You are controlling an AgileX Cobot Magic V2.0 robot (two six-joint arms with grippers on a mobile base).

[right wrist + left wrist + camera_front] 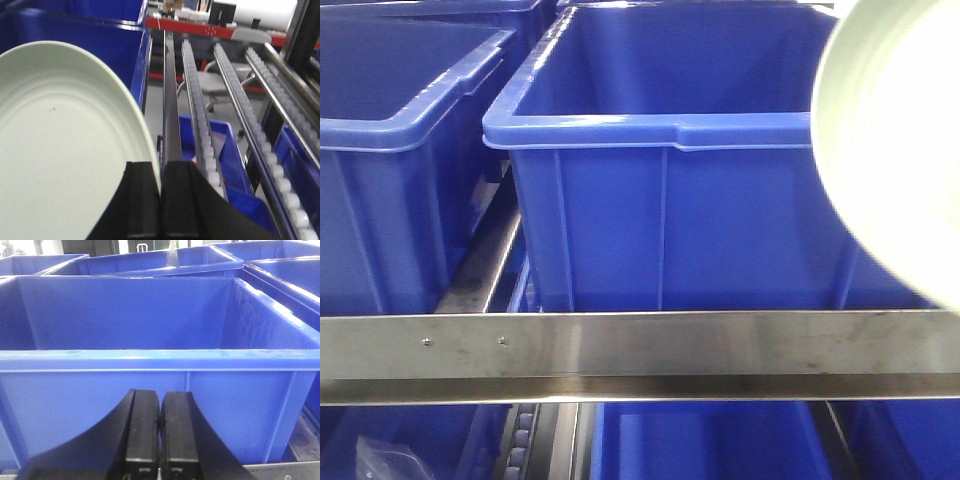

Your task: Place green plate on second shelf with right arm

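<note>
blue bins block ahead; roller lanes beside them stand open.

We can read no text, label, brand or number in any of the three views. Small pale marks on the red beam, far back in the right wrist view, are too blurred for us to make out.
</note>
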